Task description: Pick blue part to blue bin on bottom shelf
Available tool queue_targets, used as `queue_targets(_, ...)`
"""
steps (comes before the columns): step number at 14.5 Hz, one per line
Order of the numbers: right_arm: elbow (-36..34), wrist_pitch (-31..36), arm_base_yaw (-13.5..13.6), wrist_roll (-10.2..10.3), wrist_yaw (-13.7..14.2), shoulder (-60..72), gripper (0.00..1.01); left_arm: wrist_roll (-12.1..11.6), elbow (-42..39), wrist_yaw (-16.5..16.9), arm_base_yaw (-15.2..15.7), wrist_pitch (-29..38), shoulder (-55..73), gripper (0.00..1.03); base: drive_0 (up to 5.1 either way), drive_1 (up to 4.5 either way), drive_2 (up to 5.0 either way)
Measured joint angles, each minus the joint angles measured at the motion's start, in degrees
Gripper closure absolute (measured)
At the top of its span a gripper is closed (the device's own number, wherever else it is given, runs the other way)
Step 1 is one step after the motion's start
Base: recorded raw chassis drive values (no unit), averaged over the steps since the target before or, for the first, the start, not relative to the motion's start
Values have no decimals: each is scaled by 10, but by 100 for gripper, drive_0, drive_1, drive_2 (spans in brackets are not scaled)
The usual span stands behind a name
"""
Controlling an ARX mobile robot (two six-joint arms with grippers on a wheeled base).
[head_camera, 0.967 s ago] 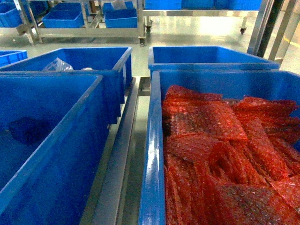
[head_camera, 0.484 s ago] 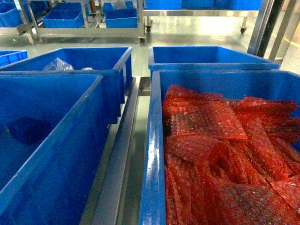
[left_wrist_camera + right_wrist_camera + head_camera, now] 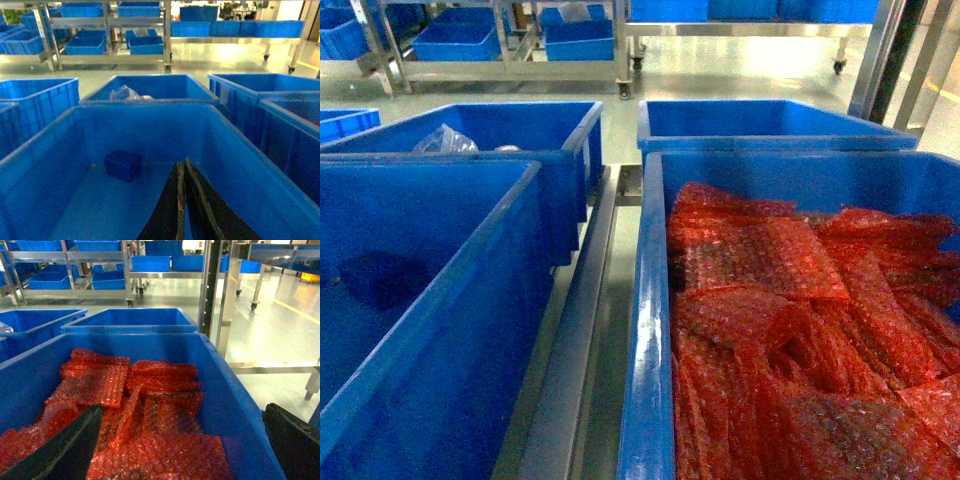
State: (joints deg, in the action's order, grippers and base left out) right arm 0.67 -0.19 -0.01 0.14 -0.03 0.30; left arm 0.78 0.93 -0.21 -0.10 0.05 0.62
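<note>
The left gripper [image 3: 181,172] has its fingers pressed together, empty, above the blue bin [image 3: 45,145]. The blue part [image 3: 122,164] lies on the bin floor near the far wall. The right gripper [image 3: 180,440] is spread wide over red bubble wrap [image 3: 150,405].

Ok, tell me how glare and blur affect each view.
Head view: bright sheen streaks the rim of the bubble-wrap crate, and the background is washed out. Left wrist view: the shut left gripper is soft-edged, the far floor overexposed. Right wrist view: the open right gripper's fingers are blurred dark shapes.
</note>
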Motion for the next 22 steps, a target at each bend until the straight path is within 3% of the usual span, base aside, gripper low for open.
queue_targets(4,0,-1,0,0,0,0,3,0,-3,2,0,-3,0,101,0,0,0)
queue_targets(8,0,-1,0,0,0,0,3,0,-3,2,0,-3,0,52,0,0,0)
queue_targets(9,0,-1,0,0,0,0,3,0,-3,2,0,-3,0,16,0,0,0)
queue_targets(10,0,-1,0,0,0,0,3,0,-3,2,0,-3,0,4,0,0,0)
queue_targets(22,0,-1,0,0,0,0,3,-2,-3,2,0,-3,0,5,0,0,0)
